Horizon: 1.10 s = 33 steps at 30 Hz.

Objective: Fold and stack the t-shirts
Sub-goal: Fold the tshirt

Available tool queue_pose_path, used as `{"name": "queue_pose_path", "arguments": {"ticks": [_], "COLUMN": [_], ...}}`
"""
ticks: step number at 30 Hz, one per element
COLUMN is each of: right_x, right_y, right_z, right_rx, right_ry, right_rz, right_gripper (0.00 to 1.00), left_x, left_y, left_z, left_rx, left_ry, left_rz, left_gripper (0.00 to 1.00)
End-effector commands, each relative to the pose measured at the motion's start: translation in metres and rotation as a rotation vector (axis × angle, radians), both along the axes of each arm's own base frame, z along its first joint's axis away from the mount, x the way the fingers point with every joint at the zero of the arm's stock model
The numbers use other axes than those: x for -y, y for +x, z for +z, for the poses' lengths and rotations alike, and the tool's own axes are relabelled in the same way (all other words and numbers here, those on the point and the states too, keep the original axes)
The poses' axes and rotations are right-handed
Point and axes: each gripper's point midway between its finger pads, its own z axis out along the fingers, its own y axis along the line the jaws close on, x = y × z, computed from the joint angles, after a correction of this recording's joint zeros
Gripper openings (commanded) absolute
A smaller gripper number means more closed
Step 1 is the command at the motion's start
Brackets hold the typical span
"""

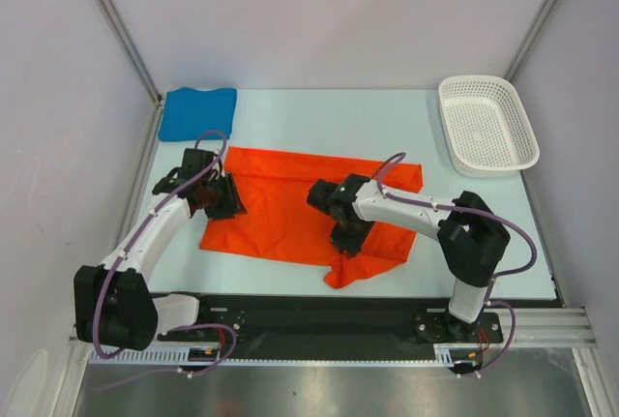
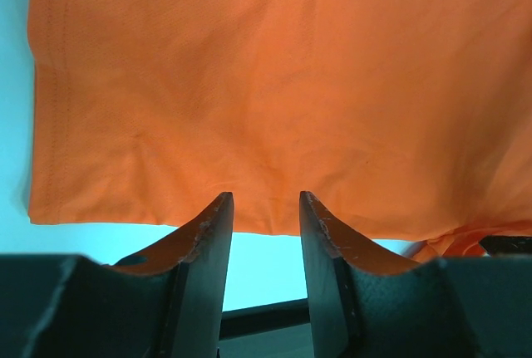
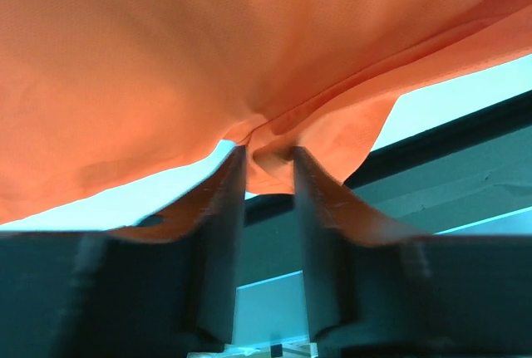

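There are two t-shirts on the pale table (image 1: 309, 117). One is the orange-red shirt (image 1: 290, 204), and it lies spread out in the middle. The other is the blue shirt (image 1: 197, 112). It is folded small and sits past the far left corner of the orange-red shirt, a little apart from it.

There is one white basket (image 1: 451, 127), well off to the far right of the orange-red shirt.

There are two arms, and each has one gripper. The left gripper (image 1: 221, 196) is at the left edge of the orange-red shirt. In the left wrist view its two fingers (image 2: 212, 233) stand apart, just at the hem of the shirt, and nothing is between them.

The right gripper (image 1: 346, 241) is at the near edge of the orange-red shirt, on its right half. In the right wrist view its two fingers (image 3: 229, 200) are still apart, closing on a bunched fold of the orange-red shirt, and the cloth puckers between and beyond their tips
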Motion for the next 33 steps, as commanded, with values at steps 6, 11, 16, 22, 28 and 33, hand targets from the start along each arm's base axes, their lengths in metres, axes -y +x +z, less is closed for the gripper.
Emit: {"name": "queue_pose_path", "arguments": {"ticks": [6, 11, 16, 22, 28, 33], "right_x": [0.015, 0.030, 0.035, 0.038, 0.037, 0.047], "right_y": [-0.006, -0.012, -0.014, -0.021, -0.021, -0.023], "right_z": [-0.003, 0.002, 0.016, 0.021, 0.028, 0.027], "right_rx": [-0.005, 0.010, 0.067, 0.123, 0.196, 0.190], "right_ry": [-0.013, -0.029, -0.018, 0.025, 0.136, 0.162], "right_rz": [-0.044, -0.022, 0.077, 0.188, 0.246, 0.243], "right_gripper": [0.11, 0.00, 0.00, 0.00, 0.00, 0.00], "left_x": [0.000, -0.006, -0.030, -0.081, -0.095, -0.108], "left_y": [0.004, 0.002, -0.014, -0.038, -0.061, -0.059], "left_z": [0.008, 0.003, -0.017, -0.037, -0.081, -0.083], "left_rx": [0.055, 0.043, -0.058, -0.215, -0.359, -0.354], "left_ry": [0.005, 0.033, 0.051, 0.066, -0.084, -0.021], "left_rz": [-0.021, 0.003, 0.157, 0.484, 0.689, 0.725], "left_gripper": [0.44, 0.47, 0.55, 0.57, 0.52, 0.52]}}
